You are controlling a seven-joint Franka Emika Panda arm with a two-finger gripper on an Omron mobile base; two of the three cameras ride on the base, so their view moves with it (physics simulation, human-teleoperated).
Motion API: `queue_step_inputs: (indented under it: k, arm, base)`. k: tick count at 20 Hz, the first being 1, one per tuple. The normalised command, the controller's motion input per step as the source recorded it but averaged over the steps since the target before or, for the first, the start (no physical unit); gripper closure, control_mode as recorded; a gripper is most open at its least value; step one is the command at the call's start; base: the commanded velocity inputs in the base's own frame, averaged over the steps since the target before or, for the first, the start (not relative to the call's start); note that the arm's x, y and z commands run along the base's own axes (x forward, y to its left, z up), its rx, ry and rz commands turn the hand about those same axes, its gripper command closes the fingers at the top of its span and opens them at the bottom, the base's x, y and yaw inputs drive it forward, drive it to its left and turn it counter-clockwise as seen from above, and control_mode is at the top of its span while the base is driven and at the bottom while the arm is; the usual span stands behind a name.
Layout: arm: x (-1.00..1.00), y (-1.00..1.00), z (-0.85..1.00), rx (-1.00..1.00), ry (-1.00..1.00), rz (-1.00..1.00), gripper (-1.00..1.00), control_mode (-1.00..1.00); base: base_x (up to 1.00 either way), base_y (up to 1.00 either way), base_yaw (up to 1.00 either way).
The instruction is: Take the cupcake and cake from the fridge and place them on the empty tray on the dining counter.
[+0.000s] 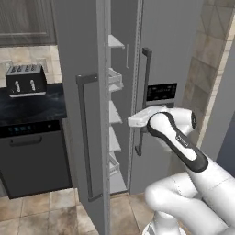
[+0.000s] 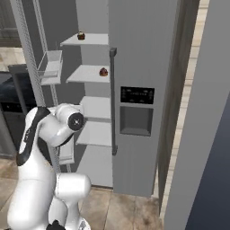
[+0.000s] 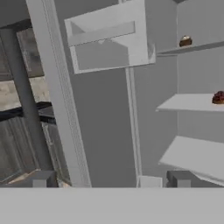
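Observation:
The grey fridge [image 2: 143, 54] stands with its left door [image 1: 75, 55] swung open, showing white inner shelves. The cupcake [image 2: 81, 35], pale on top, sits on the upper shelf; in the hand view the cupcake [image 3: 185, 42] is at the upper right. One shelf lower rests the dark reddish cake [image 2: 103, 72], which the hand view catches as the cake [image 3: 218, 98] at its right edge. My gripper [image 3: 109, 180] is open and empty, in front of the fridge opening and well short of both shelves. The tray and the dining counter are out of view.
The open door's bins [image 3: 109, 41] hang left of the shelves, with its dark bar handle [image 1: 85, 137] on the outside. The shut right door [image 2: 137, 108] carries a dispenser panel. A toaster [image 1: 25, 80] stands on the black worktop [image 1: 32, 108] at left.

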Motion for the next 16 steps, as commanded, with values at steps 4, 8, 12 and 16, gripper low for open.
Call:
queue_step_inputs:
  k: [4,8,12,16]
  arm:
    - [1.00,0.00,0.00,0.00,0.10,0.17,-1.00,-1.00]
    - [1.00,0.22,-0.01,0.00,0.08,0.14,-1.00,-1.00]
    - [0.41,0.92,-0.39,0.00,0.02,0.12,-1.00,-1.00]
    - [-0.13,1.00,-0.87,-0.05,-0.19,0.17,-1.00,-1.00]
  base:
    - [0.00,0.00,0.00]
    - [0.00,0.00,0.00]
    - [0.00,0.00,0.00]
    - [0.00,0.00,0.00]
